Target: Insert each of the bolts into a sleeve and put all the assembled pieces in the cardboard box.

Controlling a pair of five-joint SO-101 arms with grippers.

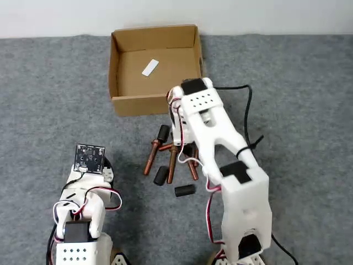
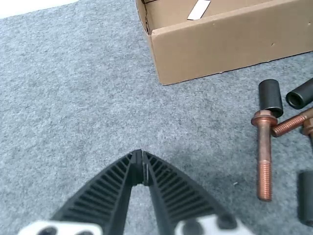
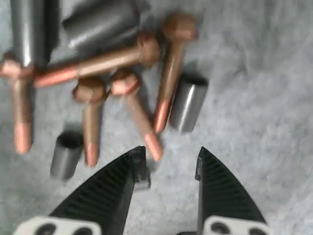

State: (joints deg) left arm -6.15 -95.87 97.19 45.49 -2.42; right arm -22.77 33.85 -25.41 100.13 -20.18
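Several copper bolts [image 3: 168, 78] and dark sleeves [image 3: 188, 105] lie mixed on the grey mat. In the high view the bolts [image 1: 172, 163] and sleeves [image 1: 160, 175] sit just in front of the cardboard box [image 1: 132, 105]. My right gripper [image 3: 171, 156] hovers open over the heap, one bolt tip [image 3: 151, 144] just ahead of its fingers. The right arm [image 1: 209, 127] covers part of the heap from above. My left gripper [image 2: 140, 164] is shut on nothing, low over bare mat. From it, a bolt [image 2: 262, 156] and a sleeve [image 2: 270, 97] lie off to one side.
The box [image 2: 225, 46] is open-topped and holds a white slip [image 1: 150, 67]. The left arm [image 1: 83, 210] is folded back at the front left of the table. A black cable [image 1: 248, 110] loops beside the right arm. Grey mat covers the whole table.
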